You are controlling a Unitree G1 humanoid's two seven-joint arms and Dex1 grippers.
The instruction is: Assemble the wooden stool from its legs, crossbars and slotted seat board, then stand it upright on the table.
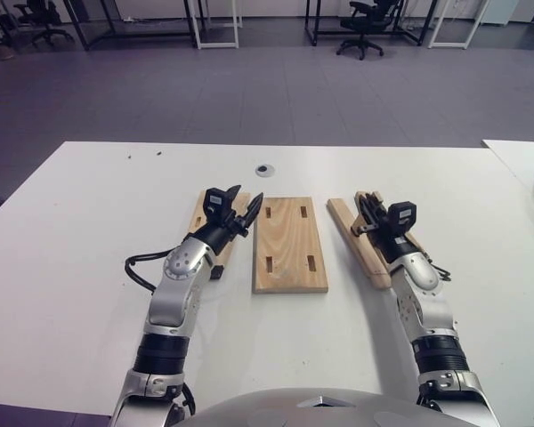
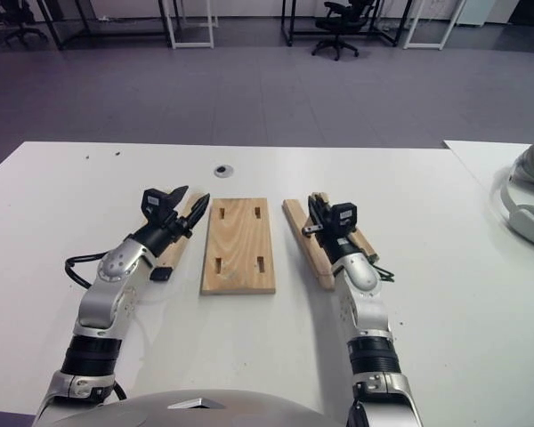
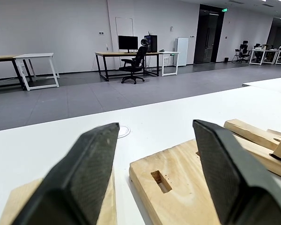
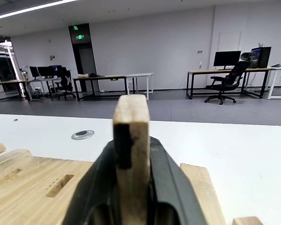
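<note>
Starting with the head view: the left gripper (image 1: 246, 197) hangs spread open with nothing between its fingers. The slotted seat board (image 1: 290, 245) lies flat on the white table (image 1: 71, 267) just off its inner fingertip, and a wooden piece (image 1: 200, 216) sits right under the outer one. The right gripper (image 1: 366, 210) is on the board's right side, fingers drawn in tight, down among the leg pieces (image 1: 356, 242) lying there. One long one runs just beside its fingers on the board side.

Left wrist view next: both dark fingers (image 3: 79, 187) stand wide apart, and the board's slot (image 3: 160, 181) shows in the gap between them.

Right wrist view: a pale wooden bar (image 4: 131, 150) stands pinched hard between the two fingers, sticking up past their tips, with a round grommet (image 4: 83, 135) in the tabletop further out beyond them.
</note>
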